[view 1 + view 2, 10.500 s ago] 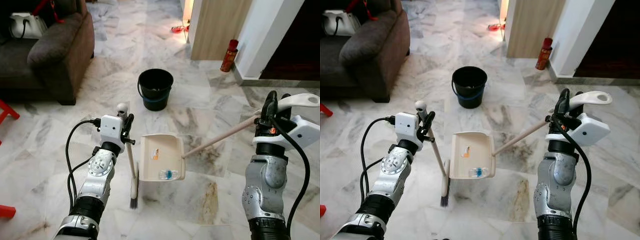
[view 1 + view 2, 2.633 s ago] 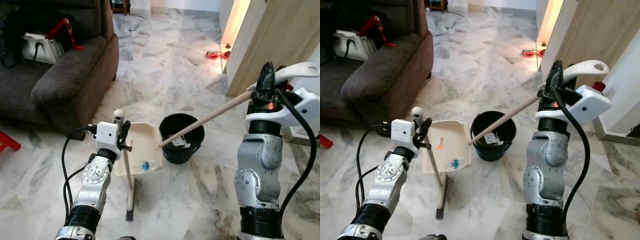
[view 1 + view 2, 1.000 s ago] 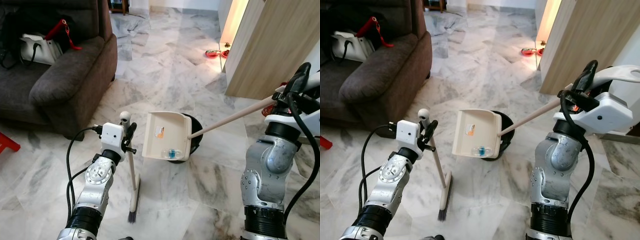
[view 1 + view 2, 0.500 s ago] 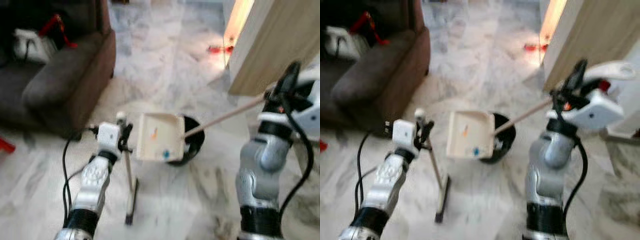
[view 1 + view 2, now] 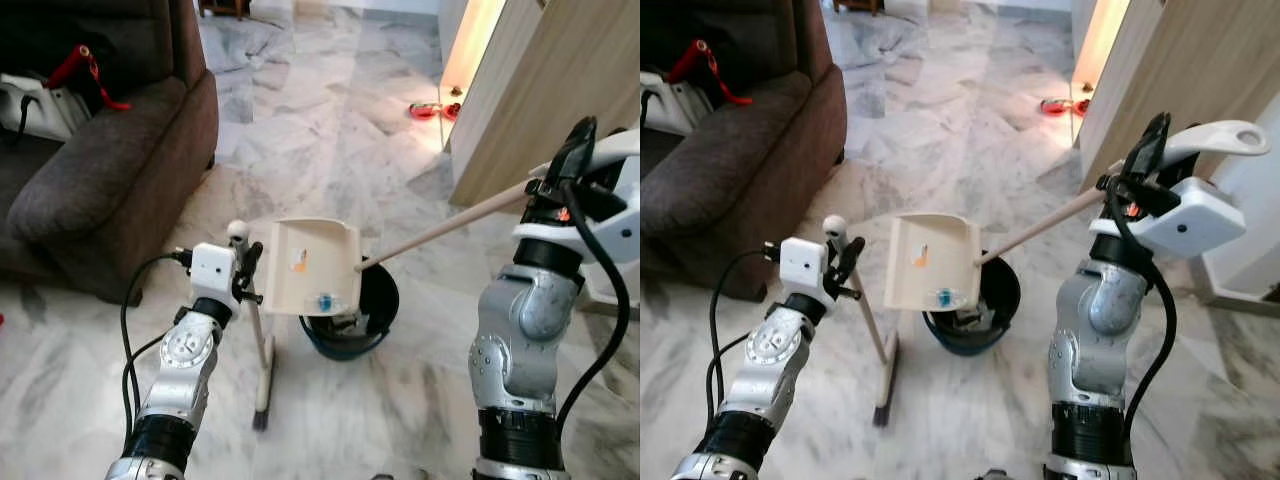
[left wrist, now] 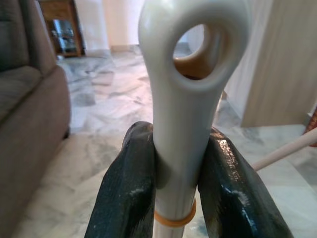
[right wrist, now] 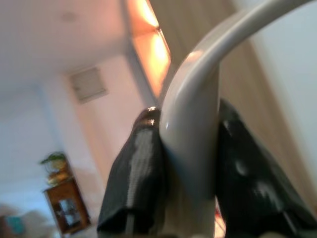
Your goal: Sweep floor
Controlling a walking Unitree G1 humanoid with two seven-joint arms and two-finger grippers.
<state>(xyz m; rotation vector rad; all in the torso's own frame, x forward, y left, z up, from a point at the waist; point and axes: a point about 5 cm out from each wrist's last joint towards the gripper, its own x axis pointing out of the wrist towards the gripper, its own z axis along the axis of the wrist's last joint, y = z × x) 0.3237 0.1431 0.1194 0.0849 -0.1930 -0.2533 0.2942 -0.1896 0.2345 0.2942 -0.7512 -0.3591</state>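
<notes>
Left wrist cam showed detail: left gripper (image 6: 174, 198) fingers (image 6: 130, 193) clamped on broom (image 6: 185, 99) handle just below hang hole, yellow band under grip. Head cam: bristles on marble floor (image 5: 330, 120) below those fingers. Right gripper (image 7: 190, 173) fingers pinched dustpan handle (image 5: 445, 228); dustpan (image 5: 312, 266) tilted over black bucket (image 5: 365, 315), small blue bit inside pan. Brown sofa (image 5: 110, 170) off to left, wooden panel (image 5: 540, 90) behind right arm.

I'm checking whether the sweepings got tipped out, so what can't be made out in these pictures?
- Bucket contents: head views, mostly hidden behind the dustpan.
- Small blue item on the dustpan: too small to identify.
- Broom bristles: small and dark against the floor.
- Right gripper: right wrist view is blurred; the dustpan handle covers the scene beyond.
- Left gripper: the broom's grip hides the floor below.
</notes>
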